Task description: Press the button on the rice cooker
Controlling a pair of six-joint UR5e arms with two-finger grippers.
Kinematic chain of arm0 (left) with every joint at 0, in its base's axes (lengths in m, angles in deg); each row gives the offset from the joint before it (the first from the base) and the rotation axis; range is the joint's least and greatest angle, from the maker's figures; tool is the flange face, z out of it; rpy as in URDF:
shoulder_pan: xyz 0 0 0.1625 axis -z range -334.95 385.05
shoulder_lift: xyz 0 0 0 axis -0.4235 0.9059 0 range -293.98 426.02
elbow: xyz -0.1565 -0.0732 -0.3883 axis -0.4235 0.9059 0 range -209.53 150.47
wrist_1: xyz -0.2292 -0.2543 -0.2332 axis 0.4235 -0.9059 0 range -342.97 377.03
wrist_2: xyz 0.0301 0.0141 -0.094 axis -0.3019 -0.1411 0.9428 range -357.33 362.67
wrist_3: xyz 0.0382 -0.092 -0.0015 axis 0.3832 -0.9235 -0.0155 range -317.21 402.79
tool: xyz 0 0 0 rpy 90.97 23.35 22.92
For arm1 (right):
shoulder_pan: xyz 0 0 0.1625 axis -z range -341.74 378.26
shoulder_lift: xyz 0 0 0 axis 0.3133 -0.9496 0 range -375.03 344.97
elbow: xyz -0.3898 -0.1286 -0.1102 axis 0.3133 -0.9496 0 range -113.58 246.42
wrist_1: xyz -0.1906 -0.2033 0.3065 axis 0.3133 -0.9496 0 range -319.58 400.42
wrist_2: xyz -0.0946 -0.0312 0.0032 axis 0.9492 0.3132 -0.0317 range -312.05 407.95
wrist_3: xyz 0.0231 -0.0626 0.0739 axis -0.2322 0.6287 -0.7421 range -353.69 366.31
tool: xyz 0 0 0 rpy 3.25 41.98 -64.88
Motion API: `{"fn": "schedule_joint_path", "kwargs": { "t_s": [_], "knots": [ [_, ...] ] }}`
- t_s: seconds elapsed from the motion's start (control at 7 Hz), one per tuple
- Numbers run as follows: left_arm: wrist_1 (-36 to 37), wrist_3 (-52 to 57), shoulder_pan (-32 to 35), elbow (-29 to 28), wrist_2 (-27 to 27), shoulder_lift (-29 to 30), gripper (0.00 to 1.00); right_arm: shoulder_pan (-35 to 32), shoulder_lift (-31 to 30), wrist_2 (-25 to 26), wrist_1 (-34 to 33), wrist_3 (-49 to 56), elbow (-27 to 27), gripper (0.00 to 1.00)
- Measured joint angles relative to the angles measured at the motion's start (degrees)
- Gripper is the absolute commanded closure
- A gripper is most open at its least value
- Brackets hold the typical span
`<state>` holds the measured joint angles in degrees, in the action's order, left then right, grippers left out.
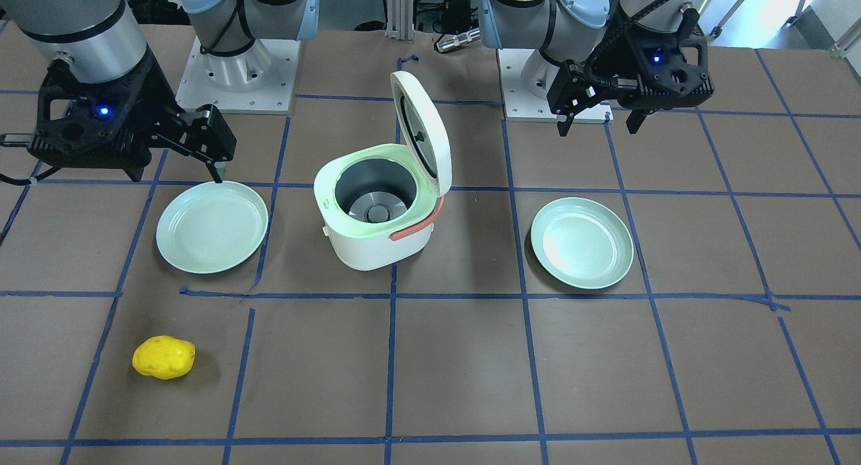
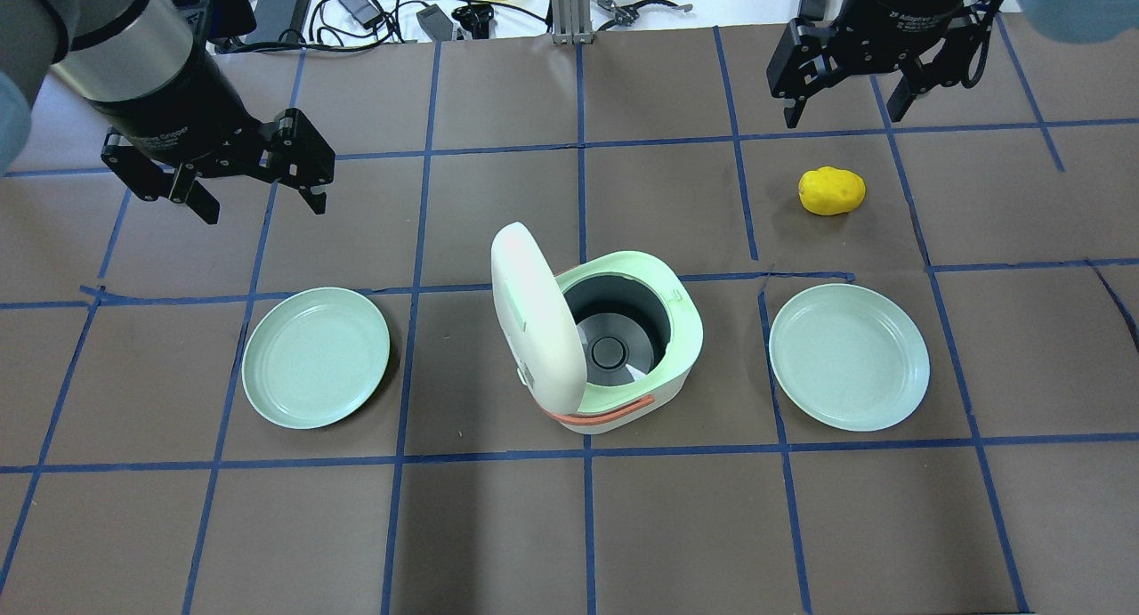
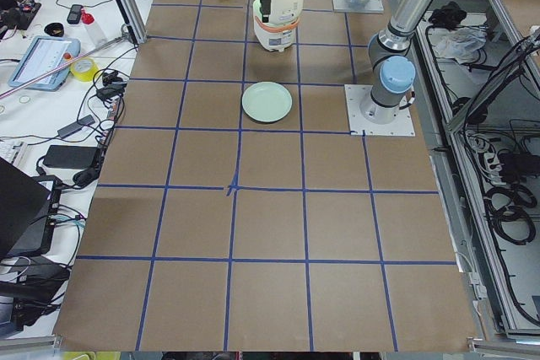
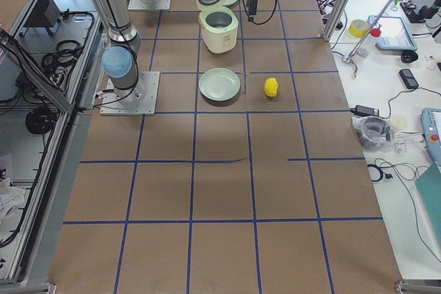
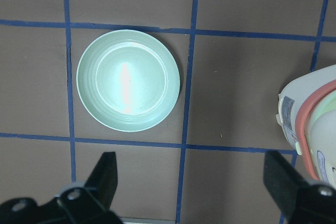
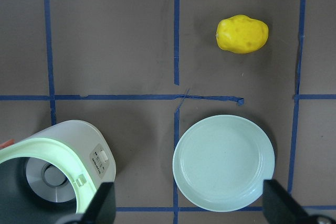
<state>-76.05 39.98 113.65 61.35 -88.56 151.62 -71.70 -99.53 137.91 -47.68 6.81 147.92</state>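
Note:
The white and pale-green rice cooker point(image 2: 623, 348) stands at the table's middle with its lid point(image 2: 537, 317) swung up and its inner pot bare. It also shows in the front view point(image 1: 377, 216). Its front panel with the button point(image 6: 102, 157) shows in the right wrist view. My left gripper point(image 2: 262, 204) hangs open and empty, above the table, behind the left plate and apart from the cooker; it also shows in the front view point(image 1: 599, 125). My right gripper point(image 2: 841, 112) hangs open and empty, far back on the right, beyond the potato; it also shows in the front view point(image 1: 176, 172).
A pale-green plate point(image 2: 316, 357) lies left of the cooker and another point(image 2: 850, 357) lies right of it. A yellow potato point(image 2: 832, 190) lies on the right, beyond the right plate. Blue tape lines grid the brown table. Cables and tools lie along the far edge.

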Motion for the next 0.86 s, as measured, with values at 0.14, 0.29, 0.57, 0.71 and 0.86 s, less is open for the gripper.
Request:
{"fn": "schedule_joint_path", "kwargs": {
  "t_s": [0.14,0.29,0.57,0.71,0.86],
  "knots": [
    [0.0,0.0,0.0,0.0,0.0,0.0,0.00,0.0,-0.1,-0.3,0.5,-0.1,0.0,0.00],
    [0.0,0.0,0.0,0.0,0.0,0.0,0.00,0.1,-0.1,-0.4,0.7,-0.2,0.1,0.00],
    [0.0,0.0,0.0,0.0,0.0,0.0,0.00,0.1,-0.1,-0.4,0.9,-0.2,0.1,0.00],
    [0.0,0.0,0.0,0.0,0.0,0.0,0.00,0.1,-0.1,-0.4,0.9,-0.2,0.1,0.00],
    [0.0,0.0,0.0,0.0,0.0,0.0,0.00,0.2,-0.1,-0.4,0.9,-0.2,0.1,0.00]
  ]
}}
